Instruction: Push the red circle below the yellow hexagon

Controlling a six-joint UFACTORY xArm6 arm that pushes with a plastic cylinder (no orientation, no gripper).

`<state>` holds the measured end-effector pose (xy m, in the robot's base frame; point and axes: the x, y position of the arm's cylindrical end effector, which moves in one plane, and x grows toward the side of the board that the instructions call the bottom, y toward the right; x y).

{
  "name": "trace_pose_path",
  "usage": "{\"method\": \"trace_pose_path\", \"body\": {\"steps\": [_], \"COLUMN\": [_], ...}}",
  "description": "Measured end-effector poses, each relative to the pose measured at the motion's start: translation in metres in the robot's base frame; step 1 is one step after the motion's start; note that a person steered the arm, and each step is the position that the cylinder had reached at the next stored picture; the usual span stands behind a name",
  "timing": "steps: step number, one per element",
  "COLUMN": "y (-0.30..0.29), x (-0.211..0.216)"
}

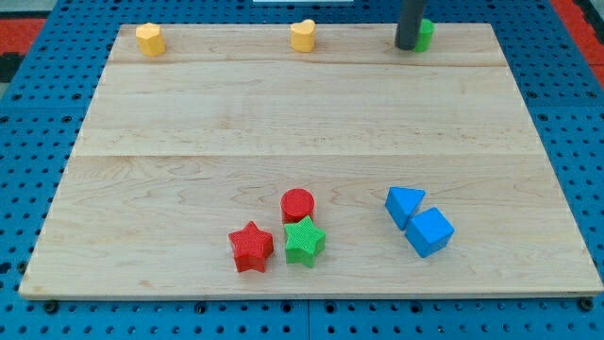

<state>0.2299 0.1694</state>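
Resting at the far edge of the wooden board (189, 123), my tip (407, 46) holds nothing and sits just left of one green block (426, 34), touching or nearly so. Nearest to the view's bottom, one red star (251, 247) and one green star (304, 241) sit side by side, with two blue blocks, a cube (429, 231) and a triangle (404, 205), to their right. One red circle (297, 204) touches the green star's far side. Far off, two yellow blocks: a hexagon (150, 39) at left, a heart-like one (303, 36) mid-edge.
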Motion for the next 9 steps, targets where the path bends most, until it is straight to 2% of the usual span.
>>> {"method": "trace_pose_path", "body": {"steps": [1,2,3,5,6,7,8,9], "y": [0.010,0.037,0.074,0.093,0.105,0.087,0.109,0.095], "x": [0.004,0.039,0.041,0.041,0.089,0.156,0.194,0.252]}}
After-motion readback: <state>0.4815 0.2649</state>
